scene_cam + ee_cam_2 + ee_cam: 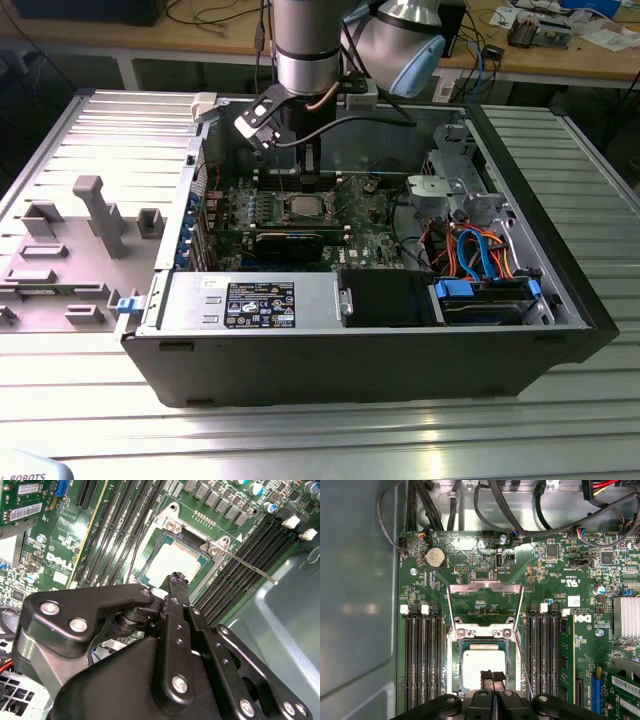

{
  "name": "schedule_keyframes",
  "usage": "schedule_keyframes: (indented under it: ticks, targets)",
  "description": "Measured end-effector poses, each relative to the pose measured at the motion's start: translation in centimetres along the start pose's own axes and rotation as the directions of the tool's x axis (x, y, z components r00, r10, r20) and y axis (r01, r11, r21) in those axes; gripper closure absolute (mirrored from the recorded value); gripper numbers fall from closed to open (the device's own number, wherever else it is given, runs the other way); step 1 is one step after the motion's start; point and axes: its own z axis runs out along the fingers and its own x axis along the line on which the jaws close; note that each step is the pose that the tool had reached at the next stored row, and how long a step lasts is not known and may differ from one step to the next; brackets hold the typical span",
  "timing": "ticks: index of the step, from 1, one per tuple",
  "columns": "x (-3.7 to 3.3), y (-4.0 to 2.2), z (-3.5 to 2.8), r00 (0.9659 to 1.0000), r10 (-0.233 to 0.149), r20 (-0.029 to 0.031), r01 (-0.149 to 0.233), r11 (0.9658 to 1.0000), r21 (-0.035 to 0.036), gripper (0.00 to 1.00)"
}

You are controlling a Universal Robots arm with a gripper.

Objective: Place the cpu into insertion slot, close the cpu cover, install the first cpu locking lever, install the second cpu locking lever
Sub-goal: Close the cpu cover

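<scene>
– Table and room: what do you see?
– Ribbed metal table carrying an open computer case. Wooden-topped tables strewn with cables stand behind. The arm reaches down into the case, over the green circuit board.
– And the claw?
– Clenched, its fingers pressed together with nothing between them. The tip is right at the cpu. I cannot tell whether it touches.
– Where does the cpu lie?
– Flat in the insertion slot. The cpu cover is flipped open on the side toward the coin battery.
– What crowds it?
– Black memory slots flank the slot on both sides. In the second wrist view, a thin locking lever sticks out free from the slot's corner.
</scene>
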Motion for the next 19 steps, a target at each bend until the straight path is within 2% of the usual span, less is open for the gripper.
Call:
schedule_keyframes:
  ticks: [2, 4, 5, 9, 14, 16, 18, 19]
  targets:
    - [0.00, 0.01, -0.14, 1.0000, 0.000, 0.0001, 0.000, 1.0000, -0.0001, 0.89]
    - [-0.01, 0.04, -0.68, 1.0000, 0.000, 0.0012, 0.000, 1.0000, -0.0001, 0.89]
    - [0.01, 0.03, -0.76, 1.0000, 0.000, 0.0037, 0.000, 1.0000, -0.0002, 0.89]
    - [0.00, 0.04, -0.77, 1.0000, 0.000, 0.0045, 0.000, 1.0000, 0.0000, 0.89]
    - [0.00, 0.38, -0.75, 0.9999, -0.001, 0.0138, 0.001, 0.9999, 0.0164, 0.89]
    - [0.00, 0.59, -0.74, 0.9998, -0.001, 0.0179, 0.001, 0.9997, 0.0251, 0.89]
    - [0.00, 0.75, -0.73, 0.9998, -0.002, 0.0202, 0.001, 0.9995, 0.0325, 0.89]
    - [0.00, 0.76, -0.73, 0.9998, -0.002, 0.0208, 0.001, 0.9994, 0.0336, 0.89]
